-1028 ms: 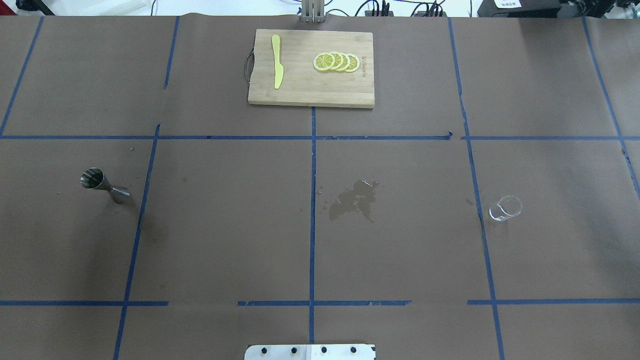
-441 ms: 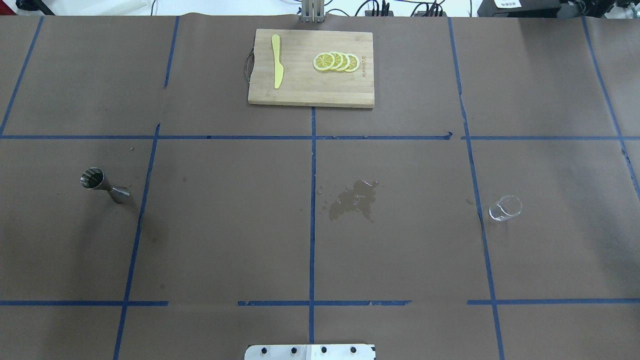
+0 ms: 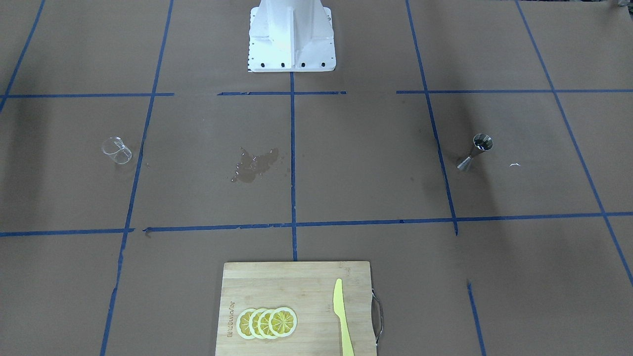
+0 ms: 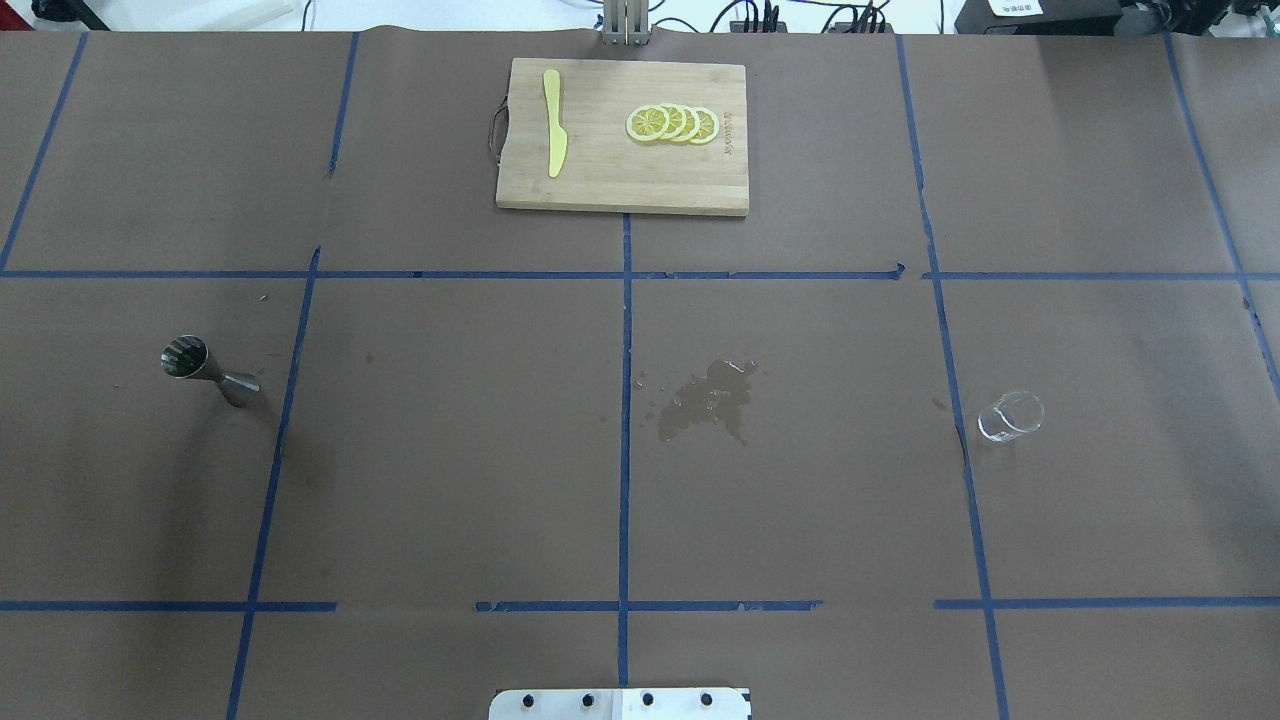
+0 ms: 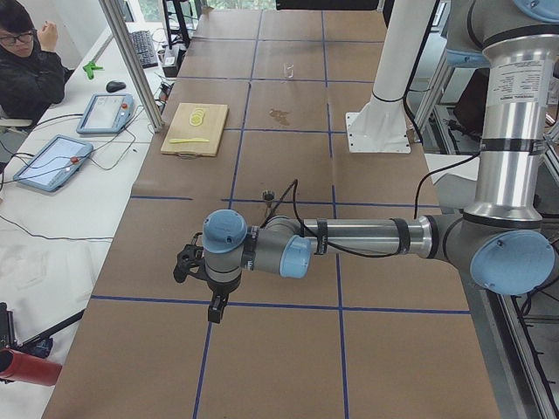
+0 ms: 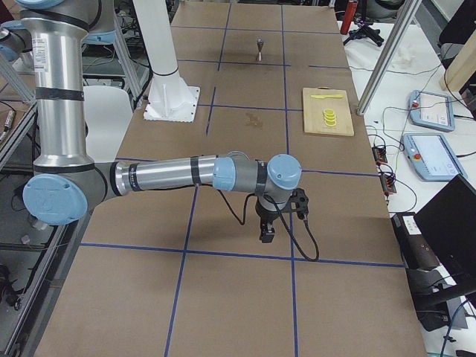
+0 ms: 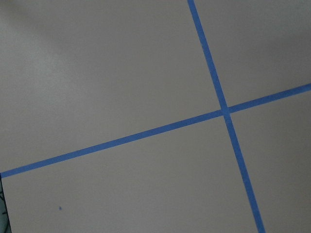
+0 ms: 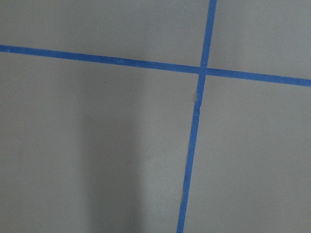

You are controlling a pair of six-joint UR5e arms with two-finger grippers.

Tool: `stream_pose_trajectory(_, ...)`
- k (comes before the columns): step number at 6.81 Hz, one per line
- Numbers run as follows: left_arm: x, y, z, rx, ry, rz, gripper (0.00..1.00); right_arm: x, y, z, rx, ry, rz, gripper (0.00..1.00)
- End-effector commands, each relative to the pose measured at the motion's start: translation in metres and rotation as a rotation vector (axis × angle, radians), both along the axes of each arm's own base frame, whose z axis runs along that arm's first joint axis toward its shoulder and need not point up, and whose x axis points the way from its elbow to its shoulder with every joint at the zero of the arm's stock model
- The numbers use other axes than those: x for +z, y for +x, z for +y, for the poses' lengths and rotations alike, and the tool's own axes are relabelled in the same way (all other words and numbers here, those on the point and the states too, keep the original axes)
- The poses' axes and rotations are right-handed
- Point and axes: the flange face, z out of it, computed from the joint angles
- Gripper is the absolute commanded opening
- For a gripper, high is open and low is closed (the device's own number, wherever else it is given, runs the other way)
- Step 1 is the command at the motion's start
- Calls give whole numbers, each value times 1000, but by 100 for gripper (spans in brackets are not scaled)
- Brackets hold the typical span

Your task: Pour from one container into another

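Observation:
The clear cup (image 4: 1010, 416) stands upright on the brown paper at the table's right side, also seen in the front view as the cup (image 3: 116, 150). The steel jigger (image 4: 208, 370) stands upright far off at the left, jigger (image 3: 475, 151), jigger (image 5: 268, 194). Neither gripper appears in the overhead or front views. The left gripper (image 5: 215, 307) hangs over the near table end, well short of the jigger; whether it is open or shut I cannot tell. The right gripper (image 6: 266, 233) hangs over the opposite end; its state I cannot tell either. Both wrist views hold only paper and blue tape.
A wooden cutting board (image 4: 622, 137) with a yellow knife (image 4: 555, 122) and lemon slices (image 4: 672, 124) lies at the far middle. A wet spill (image 4: 708, 400) marks the table's centre. A person (image 5: 26, 65) sits beyond the table's far side, by tablets.

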Motion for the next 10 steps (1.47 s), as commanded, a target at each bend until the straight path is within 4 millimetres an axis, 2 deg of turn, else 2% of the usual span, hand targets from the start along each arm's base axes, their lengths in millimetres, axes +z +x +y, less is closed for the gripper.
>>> stream_pose_trajectory(1, -5, 10, 2, -34, -53, 54, 100, 6, 8, 4, 18, -9, -1, 100)
stream_pose_trajectory(4, -3, 15, 11, -29, -107, 61, 100, 16, 9, 13, 19, -30, 2, 100)
stream_pose_trajectory(6, -11, 15, 13, -30, -130, 60, 100, 22, 10, 20, 22, -45, 2, 100)
stream_pose_trajectory(7, -11, 15, 13, -29, -129, 58, 100, 37, 15, 36, 22, -66, 2, 100)
stream_pose_trajectory(8, -11, 15, 13, -28, -128, 56, 100, 44, 30, 43, 36, -44, -3, 100)
stream_pose_trajectory(9, -11, 15, 13, -27, -127, 56, 100, 67, 47, 49, 30, -7, -11, 100)
stream_pose_trajectory(10, -11, 14, 12, -27, -125, 54, 100, 69, 50, 47, 41, 9, -11, 100)
